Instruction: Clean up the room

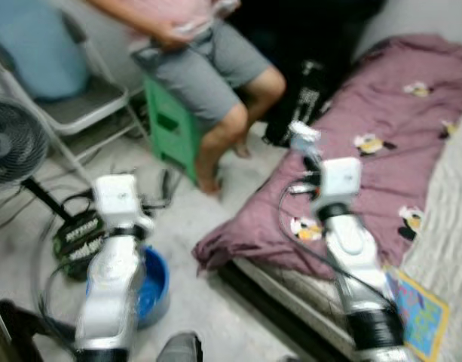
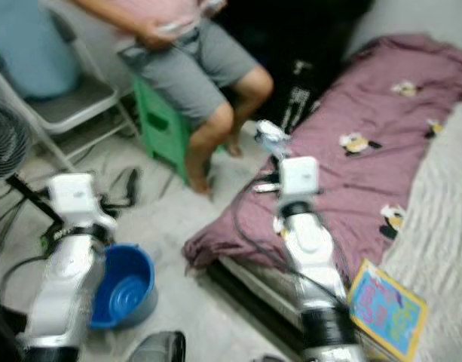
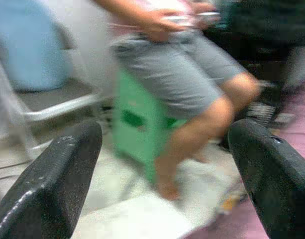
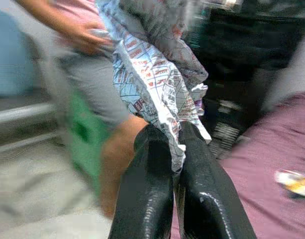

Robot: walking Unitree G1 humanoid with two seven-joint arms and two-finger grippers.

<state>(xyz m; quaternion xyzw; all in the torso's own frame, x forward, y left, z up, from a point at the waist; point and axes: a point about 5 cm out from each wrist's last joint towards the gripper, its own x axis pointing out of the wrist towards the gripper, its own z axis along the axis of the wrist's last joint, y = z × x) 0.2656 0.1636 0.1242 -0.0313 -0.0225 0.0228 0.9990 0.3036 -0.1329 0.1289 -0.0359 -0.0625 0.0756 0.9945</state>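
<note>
Right wrist view has the best look at it: the right gripper (image 4: 176, 144) has its two black fingers pinched together on a crumpled wrapper (image 4: 152, 69), whitish plastic covered in small red and blue print, all creased and bunched, sticking up out of the fingertips near the top middle of the frame. From the head camera the same wrapper (image 1: 304, 137) is just a small pale blob at the center, held up over the edge of the maroon blanket (image 1: 381, 113) on the bed.

Left gripper (image 3: 164, 164) has its fingers spread wide apart with nothing between them. Past it a person (image 3: 182, 74) in grey shorts sits on a green stool (image 3: 137, 119). A blue bucket (image 2: 125, 290) sits on the floor at lower left, right by the left arm. Everything's pretty blurry.
</note>
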